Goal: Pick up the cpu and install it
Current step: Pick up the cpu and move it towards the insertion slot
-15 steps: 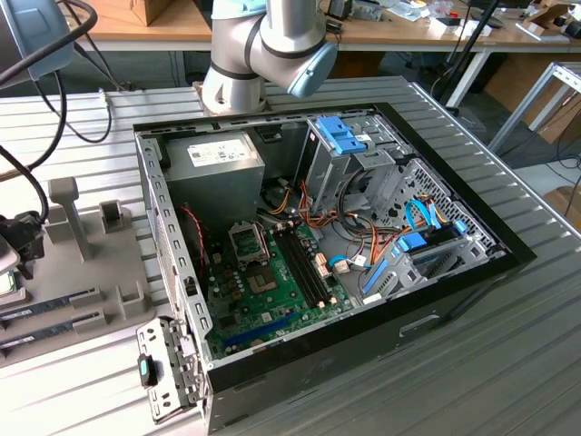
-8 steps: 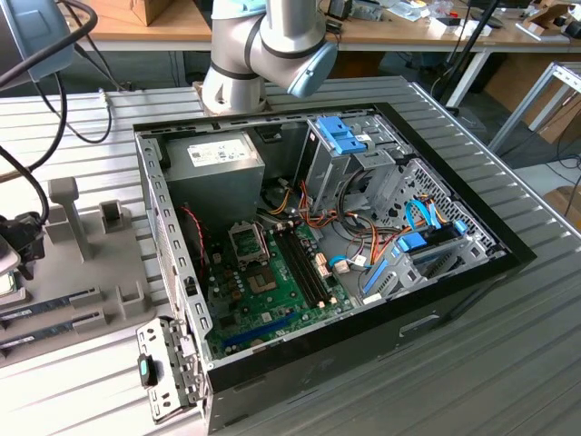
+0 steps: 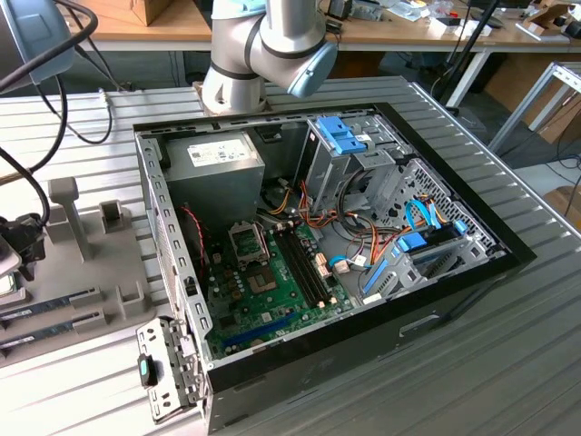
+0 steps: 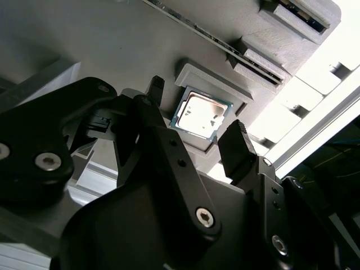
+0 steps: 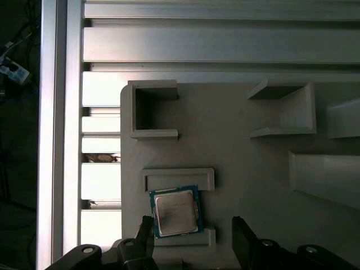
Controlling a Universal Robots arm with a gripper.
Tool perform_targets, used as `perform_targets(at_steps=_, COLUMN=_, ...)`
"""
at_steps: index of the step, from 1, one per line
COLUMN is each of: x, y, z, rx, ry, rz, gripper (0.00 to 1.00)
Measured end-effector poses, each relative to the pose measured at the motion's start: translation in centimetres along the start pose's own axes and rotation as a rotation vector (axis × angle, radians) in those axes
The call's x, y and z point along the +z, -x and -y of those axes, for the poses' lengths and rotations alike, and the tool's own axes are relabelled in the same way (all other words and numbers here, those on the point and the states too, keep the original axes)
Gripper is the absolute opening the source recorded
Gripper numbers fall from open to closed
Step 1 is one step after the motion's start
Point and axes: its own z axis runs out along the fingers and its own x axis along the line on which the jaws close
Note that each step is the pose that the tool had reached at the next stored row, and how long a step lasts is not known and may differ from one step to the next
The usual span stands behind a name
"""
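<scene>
The gripper (image 5: 193, 225) is released: its two black fingers (image 5: 243, 239) stand apart and grasp nothing. They hang just over the cpu (image 5: 175, 211), one on each side of it. I see no contact in either wrist view.

The cpu lies flat, with the metal lid up, in a shallow seat between two low ledges (image 5: 177, 175) of a grey plate (image 5: 253, 180). The seat is near the plate's edge that runs along the rail of the table (image 5: 225, 45). Two open pockets (image 5: 153, 109) stand further in along the plate, apart from the cpu.

In the exterior view the plate lies on the table at the exterior view's left of the open case (image 3: 300, 363), well apart from the socket (image 3: 247, 241) on the board inside.

What could go wrong, in my judgement:
- The cpu does not look centred between the fingers. One finger is just beside its rim and the other is clearly further away, so the near finger may push it sideways before the other arrives.
- The chip also looks a little turned in its seat, so a push could wedge a corner against a ledge or tilt it up.
- The cpu is thin and the ledges are close to it. Fingers that come too low may land on the plate, and fingers too high may catch only the top of the rim and let the chip slip.
</scene>
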Motion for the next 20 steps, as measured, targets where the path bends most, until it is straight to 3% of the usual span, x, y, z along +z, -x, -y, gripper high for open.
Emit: perform_targets(at_steps=20, x=0.47, y=-0.01, z=0.03, rx=-0.002, ry=-0.0004, rz=0.0, gripper=0.66)
